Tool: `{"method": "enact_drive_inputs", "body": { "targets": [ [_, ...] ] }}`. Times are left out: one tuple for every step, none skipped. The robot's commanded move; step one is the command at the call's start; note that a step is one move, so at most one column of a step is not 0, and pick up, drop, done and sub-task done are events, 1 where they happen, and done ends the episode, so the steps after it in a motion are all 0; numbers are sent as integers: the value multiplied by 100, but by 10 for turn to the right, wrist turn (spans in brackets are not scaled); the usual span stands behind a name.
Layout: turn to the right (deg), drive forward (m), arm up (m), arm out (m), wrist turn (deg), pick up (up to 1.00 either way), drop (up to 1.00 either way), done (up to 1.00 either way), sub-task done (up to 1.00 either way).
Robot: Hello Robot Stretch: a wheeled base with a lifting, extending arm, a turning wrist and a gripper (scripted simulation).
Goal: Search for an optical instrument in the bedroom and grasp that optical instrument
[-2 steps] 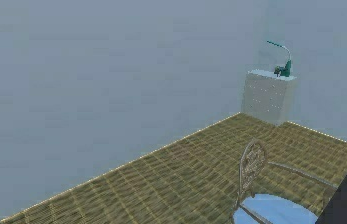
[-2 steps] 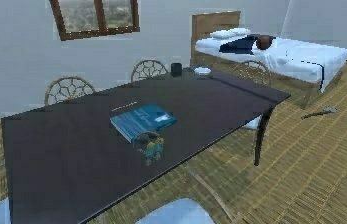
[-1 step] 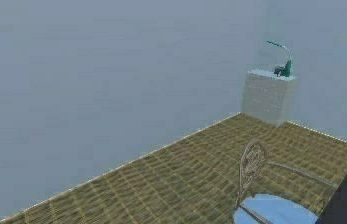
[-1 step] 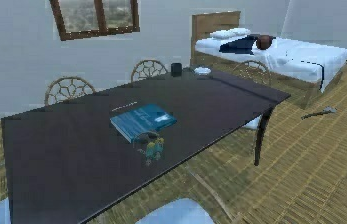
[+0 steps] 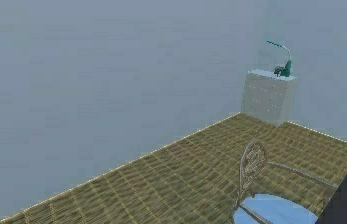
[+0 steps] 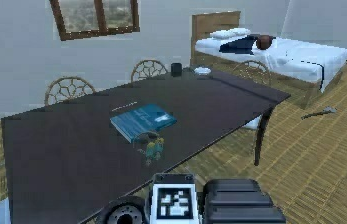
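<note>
Big dark table (image 6: 71, 150) here with a blue book (image 6: 143, 120) lying on it. Just beside the book's near edge sits a small teal-and-tan object (image 6: 153, 146), too tiny to say if it's the optical instrument. The gripper (image 6: 124, 212) pokes in at the bottom edge; honestly can't tell whether it's holding anything. There's a bed (image 6: 281, 62) further back, and a green lamp (image 5: 280, 62) on a white dresser (image 5: 268, 98).

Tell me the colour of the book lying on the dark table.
Teal blue; the book shows best in the arm side view.
</note>
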Motion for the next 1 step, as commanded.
{"method": "enact_drive_inputs", "body": {
  "targets": [
    [0,0,0,34,0,0,0,0,0]
  ]
}}
